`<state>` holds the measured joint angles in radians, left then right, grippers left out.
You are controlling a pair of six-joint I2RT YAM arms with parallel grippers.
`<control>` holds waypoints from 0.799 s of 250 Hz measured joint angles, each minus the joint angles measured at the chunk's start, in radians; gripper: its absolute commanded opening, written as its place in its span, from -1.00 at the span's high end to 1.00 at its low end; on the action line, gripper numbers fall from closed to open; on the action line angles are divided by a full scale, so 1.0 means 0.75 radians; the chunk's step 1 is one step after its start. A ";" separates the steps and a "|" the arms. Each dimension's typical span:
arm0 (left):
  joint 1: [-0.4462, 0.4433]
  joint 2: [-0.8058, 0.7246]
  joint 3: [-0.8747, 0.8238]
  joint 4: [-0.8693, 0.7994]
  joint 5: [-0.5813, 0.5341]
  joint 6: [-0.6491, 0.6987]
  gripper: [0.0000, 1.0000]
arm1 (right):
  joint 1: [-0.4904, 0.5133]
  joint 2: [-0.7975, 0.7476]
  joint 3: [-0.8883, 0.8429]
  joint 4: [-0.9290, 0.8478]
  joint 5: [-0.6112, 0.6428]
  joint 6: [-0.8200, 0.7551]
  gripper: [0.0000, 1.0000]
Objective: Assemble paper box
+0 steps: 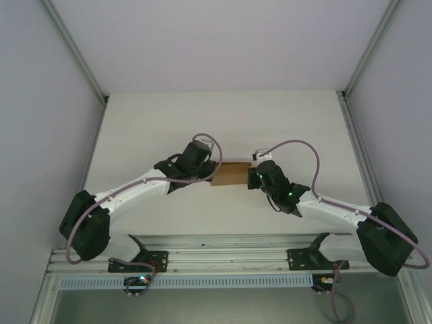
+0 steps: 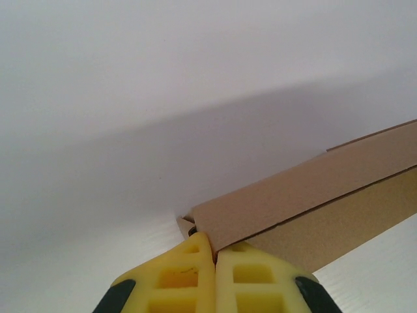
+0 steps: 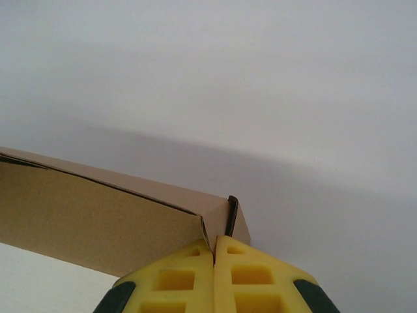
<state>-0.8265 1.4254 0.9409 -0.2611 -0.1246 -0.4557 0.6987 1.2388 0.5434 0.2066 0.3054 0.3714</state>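
**Item 1: paper box** (image 1: 231,174). Plain brown cardboard, shallow rectangular form. Held up above white table (image 1: 202,121), approx. mid-table, long axis L–R, between the two arm tips. Top view gives position and outline. No seam detail legible at that res.

**Item 2: left gripper** (image 2: 214,251). Top view: arm reaches in from L, tip at box's L end. Left wrist cam adds the close detail.
- Yellow fingers (image 2: 176,280) pressed together with no gap, tips touching the box corner.
- Dark seam (image 2: 326,206) runs along the box where upper panel meets lower face.
- Small flap (image 2: 184,225) pokes out at the corner, just beside the tips.
- A cardboard edge is nipped btwn the pads.

**Item 3: right gripper** (image 3: 214,246). Top view: arm reaches in from R, tip at box's R end, green lights (image 1: 260,178) on the wrist housing. Right wrist cam adds the close detail.
- Claw likewise closed, pads flush together, tips against the box's end corner.
- Short dark slit (image 3: 231,215) stands upright at that corner.
- Box side wall runs off to frame L, with a thin dark line under its top edge.
- Nipped cardboard: yes.

**Item 4: misc., top view.** Purplish cables (image 1: 297,144) loop over each arm. Alu rail (image 1: 223,260) at near edge carries both bases. Pale walls (image 1: 40,101) on both sides.
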 measured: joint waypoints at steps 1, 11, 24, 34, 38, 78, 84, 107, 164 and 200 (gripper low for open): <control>-0.001 -0.001 -0.002 0.003 -0.002 0.000 1.00 | 0.000 -0.001 -0.002 0.003 0.000 -0.001 1.00; -0.013 -0.007 -0.023 0.031 -0.023 -0.001 1.00 | 0.001 -0.003 -0.021 0.034 0.000 -0.008 1.00; -0.025 -0.011 -0.051 0.072 -0.051 -0.003 1.00 | 0.003 -0.004 -0.038 0.066 0.002 -0.015 1.00; -0.037 -0.015 -0.074 0.106 -0.074 -0.010 1.00 | 0.004 -0.004 -0.048 0.082 0.003 -0.017 1.00; -0.042 -0.016 -0.084 0.119 -0.082 -0.013 1.00 | 0.005 -0.004 -0.050 0.086 0.003 -0.017 1.00; -0.093 -0.017 -0.150 0.229 -0.174 -0.076 1.00 | 0.013 -0.032 -0.091 0.124 0.003 -0.017 1.00; -0.103 -0.017 -0.160 0.246 -0.190 -0.087 1.00 | 0.013 -0.035 -0.095 0.125 0.003 -0.016 1.00; -0.131 -0.017 -0.201 0.286 -0.225 -0.127 1.00 | 0.014 -0.041 -0.100 0.122 0.003 -0.008 0.94; -0.161 -0.021 -0.229 0.326 -0.260 -0.171 1.00 | 0.036 -0.109 -0.077 -0.021 -0.040 0.086 0.38; -0.172 -0.024 -0.211 0.298 -0.259 -0.170 1.00 | 0.042 -0.164 -0.060 -0.121 -0.079 0.142 -0.23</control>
<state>-0.9558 1.4071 0.7830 -0.0380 -0.3187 -0.5831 0.7303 1.1160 0.4988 0.1158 0.2459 0.4782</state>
